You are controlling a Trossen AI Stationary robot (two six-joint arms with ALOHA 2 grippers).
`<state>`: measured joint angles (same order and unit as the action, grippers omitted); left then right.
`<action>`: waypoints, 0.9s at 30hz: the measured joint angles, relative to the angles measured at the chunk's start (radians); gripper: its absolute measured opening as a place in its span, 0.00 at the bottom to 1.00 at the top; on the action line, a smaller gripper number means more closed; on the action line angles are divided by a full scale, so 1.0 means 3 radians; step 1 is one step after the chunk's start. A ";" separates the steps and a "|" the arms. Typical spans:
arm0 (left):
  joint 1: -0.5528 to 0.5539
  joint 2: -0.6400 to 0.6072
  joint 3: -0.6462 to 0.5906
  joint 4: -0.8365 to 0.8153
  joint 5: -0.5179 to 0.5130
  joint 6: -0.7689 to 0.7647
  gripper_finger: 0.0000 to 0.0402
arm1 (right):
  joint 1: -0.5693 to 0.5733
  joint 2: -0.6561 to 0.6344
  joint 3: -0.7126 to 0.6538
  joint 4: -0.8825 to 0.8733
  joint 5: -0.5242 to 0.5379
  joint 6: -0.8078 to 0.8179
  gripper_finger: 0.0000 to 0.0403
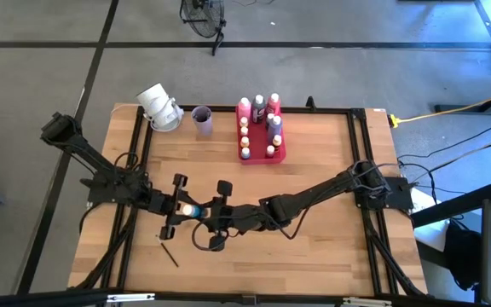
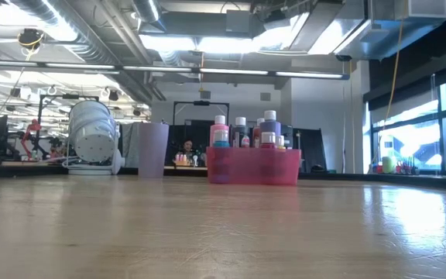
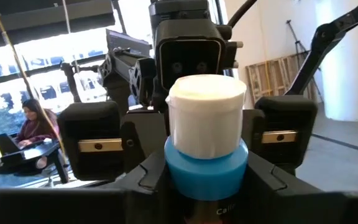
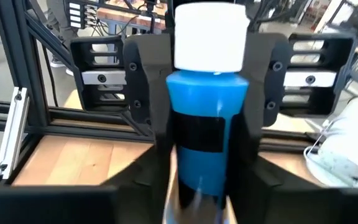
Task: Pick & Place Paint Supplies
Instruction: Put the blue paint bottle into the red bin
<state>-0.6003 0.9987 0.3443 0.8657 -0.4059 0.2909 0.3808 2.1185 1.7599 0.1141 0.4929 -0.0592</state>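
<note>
Wooden table (image 1: 314,247) up front is where it's all happening. The left gripper (image 1: 181,207) and right gripper (image 1: 210,211) are nose to nose about midway between the front and back edges, a bit left of centre, with a blue paint bottle (image 1: 192,209) between them.

Left wrist view: the bottle (image 3: 207,162) stands upright, white cap on top, with the left fingers hugging its blue body from both sides, so I'd call that clamped on it. Right wrist view: same bottle (image 4: 205,134), with the right fingers flanking its lower part. Honestly can't tell if they're actually squeezing or just sitting beside it.

Just in front of the left gripper, a thin dark paintbrush (image 1: 170,253) lies flat on the wood.

Further out, toward the back of the table, the pink-red tray (image 1: 281,156) holds a bunch of capped paint bottles (image 1: 259,107), all upright. The lilac cup (image 1: 202,120) sits to its left, apart from it, and a white round gadget (image 1: 158,107) is left of that, near the back corner. A person (image 3: 33,127) is sitting way off in the room.
</note>
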 joint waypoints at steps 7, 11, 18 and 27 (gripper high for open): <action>-0.0024 -0.0001 0.0000 -0.0053 -0.0334 -0.0004 0.28 | 0.0005 0.0000 0.0000 -0.0198 0.0016 0.0161 0.56; -0.0113 -0.0015 0.0036 -0.0286 -0.0623 -0.0037 0.28 | 0.0047 0.0000 0.0001 -0.0468 0.0080 0.0334 0.62; -0.0175 -0.0032 0.0490 -0.1648 -0.1159 -0.0445 0.28 | 0.0212 0.0000 0.0001 -0.0783 0.0726 0.0499 0.63; -0.0175 -0.0034 0.0983 -0.3182 -0.1247 -0.1081 0.27 | 0.0453 0.0000 0.0001 -0.0517 0.1341 0.0056 0.64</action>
<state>-0.6529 0.9887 0.6391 -0.0888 -0.7800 -0.0335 0.5166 2.1185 1.7603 -0.0410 0.8952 -0.0424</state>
